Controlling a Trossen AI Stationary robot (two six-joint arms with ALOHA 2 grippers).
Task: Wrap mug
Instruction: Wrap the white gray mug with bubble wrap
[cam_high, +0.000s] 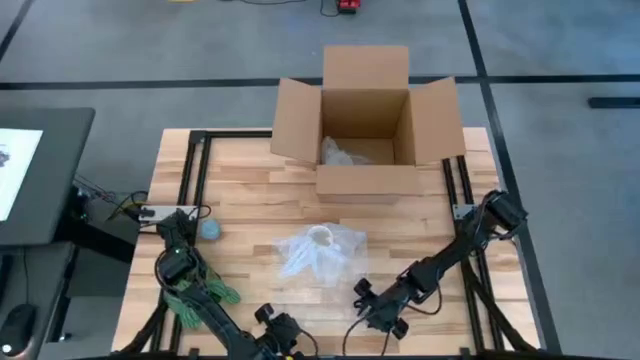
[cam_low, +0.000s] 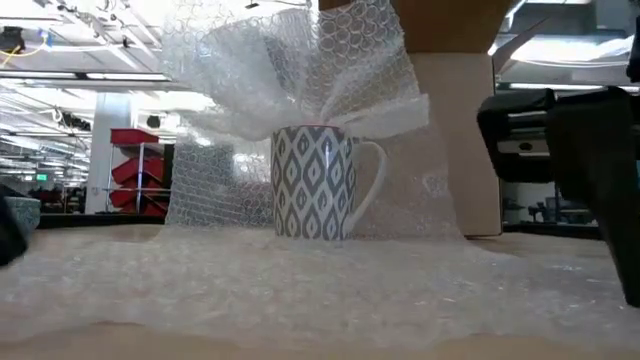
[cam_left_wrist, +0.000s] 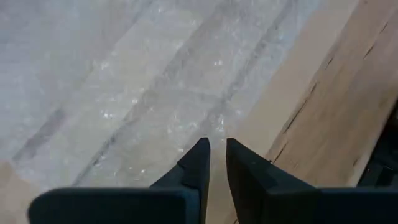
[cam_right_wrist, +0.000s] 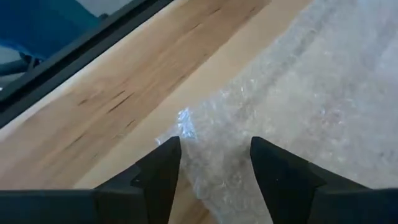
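Right, mug is upright mid-desk, grey-and-white leaf pattern, handle sticking out to one side in the low view. Bubble wrap is bunched up over its rim and draped behind it, w/ the rest of the sheet spread flat on the desk toward the front edge. From above, the wrap reads as a crumpled clear mound, mug opening just visible at its centre.

Cardboard box sits behind the mug at the far edge of the desk, flaps open, some clear wrap lying inside it. Small blue round thing lies off to the left of the mug, near the left arm's base, can't make out what it is. Green bundle sits by the left arm too, closer to the front edge.

Right hand is low at the front-right of the mug, fingers apart, straddling a corner of the bubble wrap w/ bare wood beside it. In the high view that hand is just off the wrap's near edge.

Left hand is at the front-left of the mug, down at the desk's front edge, fingers almost together w/ only a thin slit between them, nothing gripped. Its tips point over the flat bubble wrap where it meets the wood. High view shows that hand well in front of the mug.
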